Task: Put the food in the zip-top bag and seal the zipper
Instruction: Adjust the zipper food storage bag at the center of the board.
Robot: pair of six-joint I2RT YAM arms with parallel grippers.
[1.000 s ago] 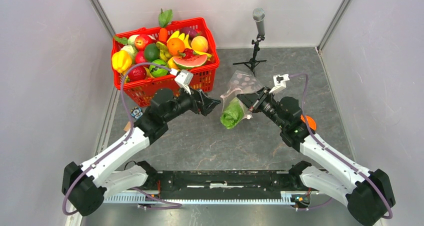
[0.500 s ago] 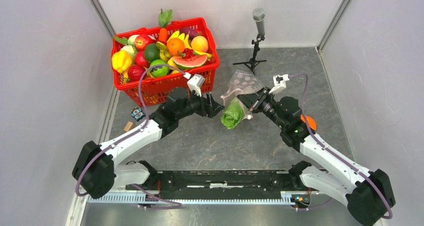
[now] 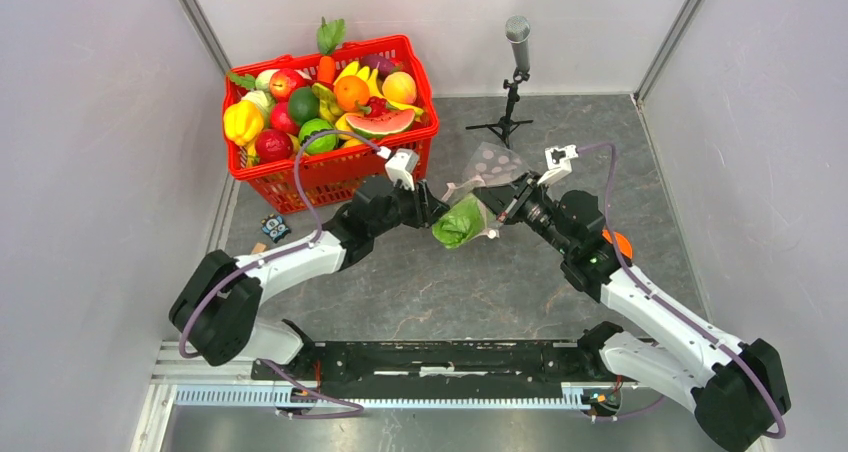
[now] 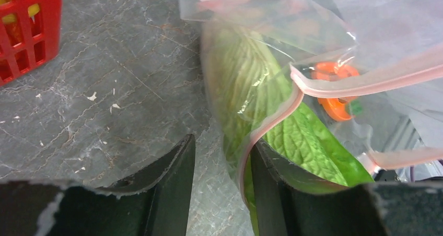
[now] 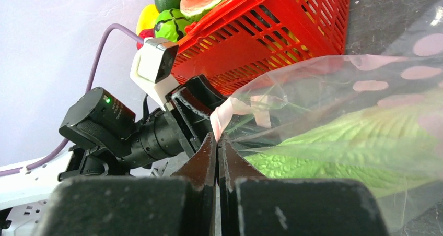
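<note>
From above, the left arm stretches far and rightward, its left gripper (image 3: 432, 212) at the left lip of the zip-top bag (image 3: 488, 162). The bag hangs mid-table, right of the red basket (image 3: 300, 177), with the cabbage (image 3: 458, 224) inside it. The right gripper (image 3: 497, 212) meets the bag from the right.

The left wrist view shows the left jaws partly apart. The zipper (image 4: 271, 122) lies against one finger, unpinched. The step looks like taking a second hold on the mouth. Next, the jaws must close on the strip alone, missing the leaf.

The right wrist view shows the right fingers clamped flat on the bag's lip.
</note>
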